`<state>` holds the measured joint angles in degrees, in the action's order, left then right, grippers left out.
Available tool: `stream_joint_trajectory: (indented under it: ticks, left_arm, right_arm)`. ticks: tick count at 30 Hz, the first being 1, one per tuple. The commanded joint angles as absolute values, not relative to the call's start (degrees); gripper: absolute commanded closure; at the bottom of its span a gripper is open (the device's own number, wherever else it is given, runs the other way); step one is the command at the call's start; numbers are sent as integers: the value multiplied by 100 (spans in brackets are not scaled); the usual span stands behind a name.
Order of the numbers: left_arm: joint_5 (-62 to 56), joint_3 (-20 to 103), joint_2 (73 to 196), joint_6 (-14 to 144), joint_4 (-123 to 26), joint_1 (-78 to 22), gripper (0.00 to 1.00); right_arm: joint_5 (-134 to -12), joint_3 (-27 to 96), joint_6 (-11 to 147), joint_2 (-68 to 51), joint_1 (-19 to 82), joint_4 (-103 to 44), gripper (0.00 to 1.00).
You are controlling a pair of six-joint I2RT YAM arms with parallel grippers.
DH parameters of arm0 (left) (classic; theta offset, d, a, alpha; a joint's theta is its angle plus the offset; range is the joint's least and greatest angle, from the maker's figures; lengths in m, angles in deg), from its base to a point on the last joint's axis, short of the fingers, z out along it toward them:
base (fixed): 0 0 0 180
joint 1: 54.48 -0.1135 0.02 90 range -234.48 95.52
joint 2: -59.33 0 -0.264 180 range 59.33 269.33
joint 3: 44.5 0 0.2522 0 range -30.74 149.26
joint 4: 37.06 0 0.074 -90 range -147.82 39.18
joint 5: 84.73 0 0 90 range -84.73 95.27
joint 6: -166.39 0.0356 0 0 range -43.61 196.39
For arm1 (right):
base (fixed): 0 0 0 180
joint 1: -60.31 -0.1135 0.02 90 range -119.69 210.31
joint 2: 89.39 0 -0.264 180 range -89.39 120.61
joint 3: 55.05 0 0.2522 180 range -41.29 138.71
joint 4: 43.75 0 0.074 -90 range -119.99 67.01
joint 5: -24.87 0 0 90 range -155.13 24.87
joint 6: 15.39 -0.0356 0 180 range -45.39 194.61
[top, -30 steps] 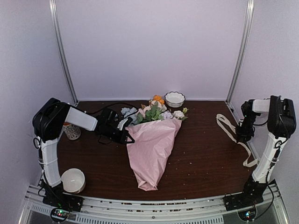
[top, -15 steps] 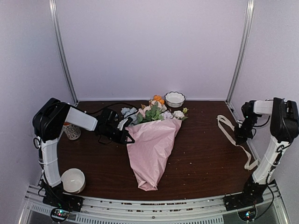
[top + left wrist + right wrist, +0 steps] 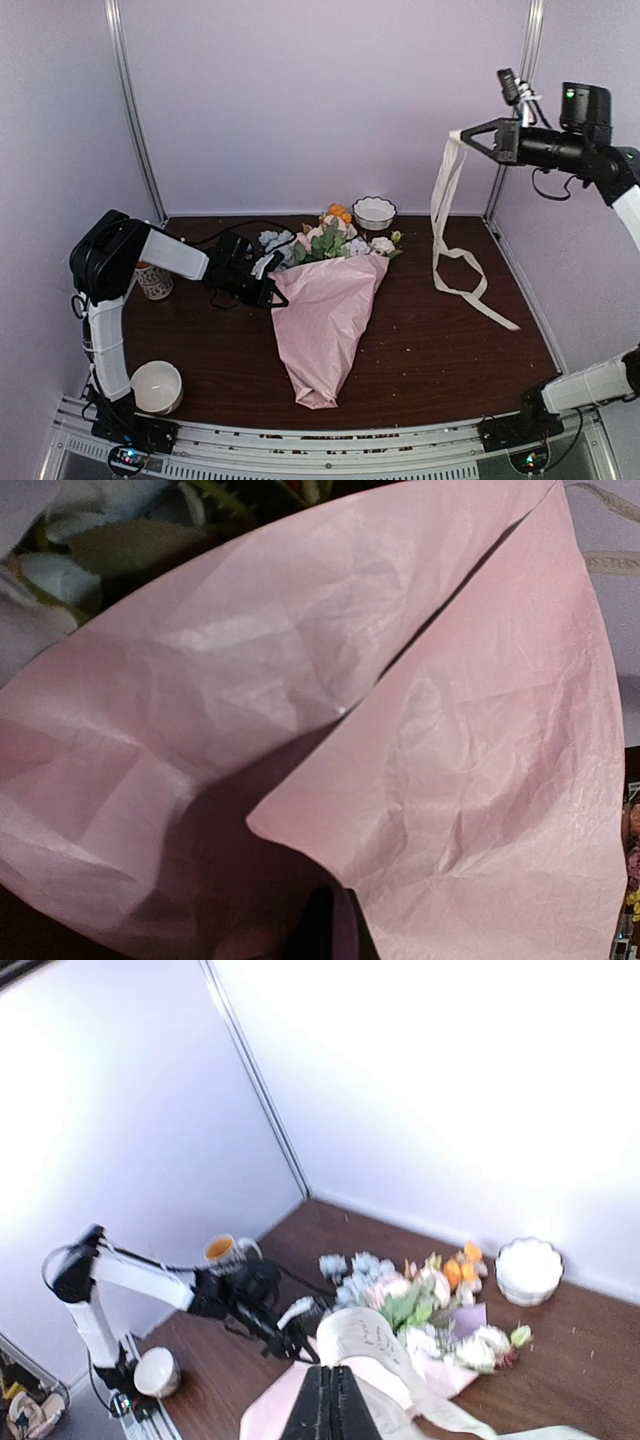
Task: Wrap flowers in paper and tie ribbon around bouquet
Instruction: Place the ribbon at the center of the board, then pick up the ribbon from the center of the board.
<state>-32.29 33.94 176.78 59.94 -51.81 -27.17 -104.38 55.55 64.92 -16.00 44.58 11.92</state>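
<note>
Right arm stood way up high at the far right, forearm level and pointing left. The right gripper (image 3: 466, 135) was pinched tight on the top end of the ribbon (image 3: 440, 215), which dangled down and trailed onto the table (image 3: 440, 350). Left arm was folded low, left gripper (image 3: 270, 290) closed on the paper (image 3: 450, 780) edge on the left side of the bouquet (image 3: 325, 320), which lay mid-table with its blooms pointing far.

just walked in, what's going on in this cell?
The right gripper holds the ribbon pinched high over the right side of the table, its loose end trailing on the wood. The left gripper is shut on the paper at the left edge of the bouquet, which lies wrapped mid-table, flowers toward the back. Nothing is tied yet.
</note>
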Motion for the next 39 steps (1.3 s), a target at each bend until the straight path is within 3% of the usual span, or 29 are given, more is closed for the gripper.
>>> stream_joint_trajectory:
  ticks: [1,9,16,17,19,20,24,28,32,35,39]
  left_arm:
    - [-3053,3445,17800,6010,-5376,-2709,100]
    - [-3024,3469,17789,6076,-5459,-2704,100]
    - [-3008,3482,17774,6118,-5493,-2706,100]
    - [-3008,3475,17760,6118,-5495,-2705,100]
    - [-3002,3489,17751,6105,-5482,-2696,100]
    - [-3000,3494,17753,6117,-5478,-2685,100]
    - [-2975,3497,17731,6138,-5519,-2672,100]
    - [-2936,3464,17723,6144,-5521,-2662,100]
    - [-2921,3482,17735,6145,-5543,-2659,100]
    - [-2911,3500,17739,6170,-5573,-2652,100]
    - [-2905,3514,17761,6163,-5600,-2651,100]
  right_arm:
    - [-10385,4936,5402,-2592,4541,-616,100]
    - [-8171,4495,5422,-2976,4678,-122,100]
    - [-5999,3872,5643,-2582,5963,1054,100]
    - [-5684,3644,5744,-2539,6140,1063,93]
    - [-5123,3190,5914,-2424,6464,965,64]
    - [-5011,3035,5969,-2323,6579,947,55]
    - [-5495,3056,6052,-1789,6451,1309,47]
    - [-5988,2948,6428,-1309,5391,1251,47]
    - [-7449,2925,6998,-441,4017,887,50]
    - [-7855,3265,6996,475,3511,871,57]
    - [-8212,3609,6905,1389,3085,747,57]
